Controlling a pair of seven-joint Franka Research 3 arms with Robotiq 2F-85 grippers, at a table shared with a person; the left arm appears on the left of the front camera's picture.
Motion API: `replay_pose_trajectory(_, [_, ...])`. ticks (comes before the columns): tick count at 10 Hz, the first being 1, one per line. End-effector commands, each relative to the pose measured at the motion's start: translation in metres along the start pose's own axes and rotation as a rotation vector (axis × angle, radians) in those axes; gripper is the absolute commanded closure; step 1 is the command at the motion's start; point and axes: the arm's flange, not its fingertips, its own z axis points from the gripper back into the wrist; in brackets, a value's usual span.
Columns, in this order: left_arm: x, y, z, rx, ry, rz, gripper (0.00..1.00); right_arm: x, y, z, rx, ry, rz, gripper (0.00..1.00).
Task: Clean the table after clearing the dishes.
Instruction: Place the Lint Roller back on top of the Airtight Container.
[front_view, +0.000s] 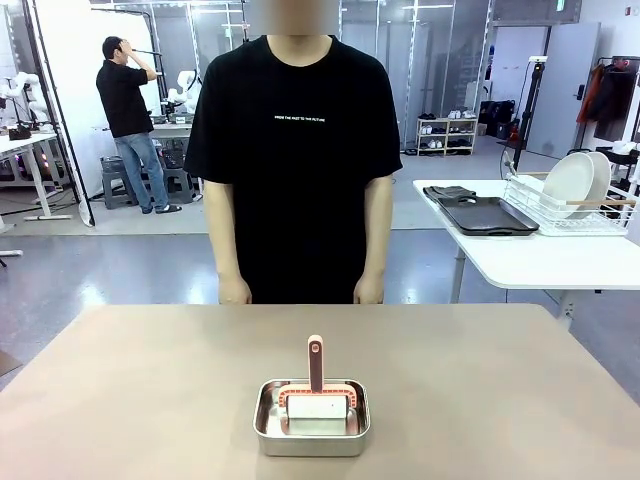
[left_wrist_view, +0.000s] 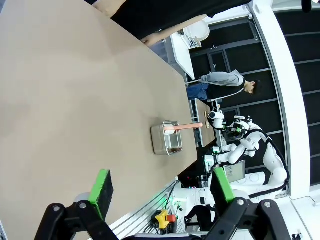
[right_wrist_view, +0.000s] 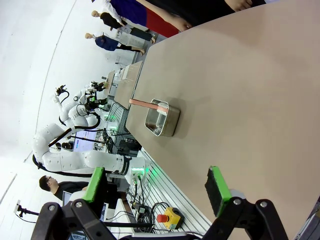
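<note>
One steel pan (front_view: 311, 418) sits near your edge of the table (front_view: 150, 380), a pink-handled brush (front_view: 316, 375) standing in it. The person's two hands (front_view: 235, 290) hang at the far edge. Left gripper (left_wrist_view: 160, 192) and right gripper (right_wrist_view: 157, 187) hover, jaws apart, holding nothing. Two plates (front_view: 575, 182) sit racked on the side table (front_view: 540, 260).

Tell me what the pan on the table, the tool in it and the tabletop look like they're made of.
Steel pan: looks like polished stainless steel, its walls shiny and mirror-like.
Scraper-like tool: pinkish handle and frame, probably plastic or silicone; the smooth, even colour suggests it, though I can't be sure.
Table: matte beige-brown top, likely laminate; no grain or gloss.
</note>
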Motion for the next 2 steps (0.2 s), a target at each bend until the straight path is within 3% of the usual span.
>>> replay_pose_trajectory(1, [-0.0050, -0.0038, 0.0011, -0.018, -0.011, -0.013, 0.00, -0.0011, 0.0037, -0.0012, -0.008, -0.007, -0.002, 0.00])
replay_pose_trajectory(2, [-0.0050, -0.0038, 0.0011, -0.018, -0.011, -0.013, 0.00, -0.0011, 0.0037, -0.0012, -0.008, -0.007, -0.002, 0.00])
